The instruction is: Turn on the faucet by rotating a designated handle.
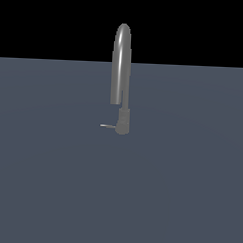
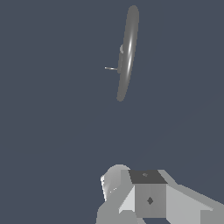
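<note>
The faucet (image 1: 121,68) is a tall grey tap with an arched spout on a short cylindrical base, standing on the dark grey surface (image 1: 51,180). The handle (image 1: 107,126) is a thin short rod with a pale tip, sticking out of the base toward the exterior view's left. The wrist view looks down on the faucet (image 2: 127,52) and the handle (image 2: 111,68) from well above. Pale grey blocks of my gripper (image 2: 142,188) show in that view, far from the faucet and touching nothing. How its fingers stand is unclear. The arm is out of the exterior view.
A flat dark grey surface spreads around the faucet, its far edge meeting a black background (image 1: 48,20) in the exterior view.
</note>
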Available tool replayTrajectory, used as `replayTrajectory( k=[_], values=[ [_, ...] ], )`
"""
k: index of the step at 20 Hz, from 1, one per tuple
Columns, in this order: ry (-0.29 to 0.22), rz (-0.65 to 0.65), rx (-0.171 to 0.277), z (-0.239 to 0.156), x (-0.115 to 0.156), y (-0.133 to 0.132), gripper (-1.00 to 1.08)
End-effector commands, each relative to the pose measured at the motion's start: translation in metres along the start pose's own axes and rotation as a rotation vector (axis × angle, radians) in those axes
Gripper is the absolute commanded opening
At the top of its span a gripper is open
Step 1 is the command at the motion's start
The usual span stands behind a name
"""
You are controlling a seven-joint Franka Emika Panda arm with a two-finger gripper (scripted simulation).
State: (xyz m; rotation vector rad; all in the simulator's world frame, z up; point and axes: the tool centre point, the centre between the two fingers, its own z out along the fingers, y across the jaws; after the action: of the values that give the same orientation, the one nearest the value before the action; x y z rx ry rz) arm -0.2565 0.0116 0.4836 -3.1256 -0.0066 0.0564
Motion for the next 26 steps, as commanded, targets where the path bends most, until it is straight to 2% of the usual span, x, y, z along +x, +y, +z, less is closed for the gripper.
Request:
replayTrajectory(
  k=[1,6,12,17,26],
  values=[
    [0.0,0.0,0.0,0.0,0.0,0.0,-1.0],
    [-0.002,-0.024,-0.024,0.003,0.004,-0.002,-1.0],
    [-0.007,-0.115,-0.115,0.014,0.018,-0.011,-1.0],
    [-0.015,-0.236,-0.235,0.031,0.036,-0.024,-1.0],
    [-0.031,-0.512,-0.509,0.075,0.071,-0.052,-1.0]
  ],
)
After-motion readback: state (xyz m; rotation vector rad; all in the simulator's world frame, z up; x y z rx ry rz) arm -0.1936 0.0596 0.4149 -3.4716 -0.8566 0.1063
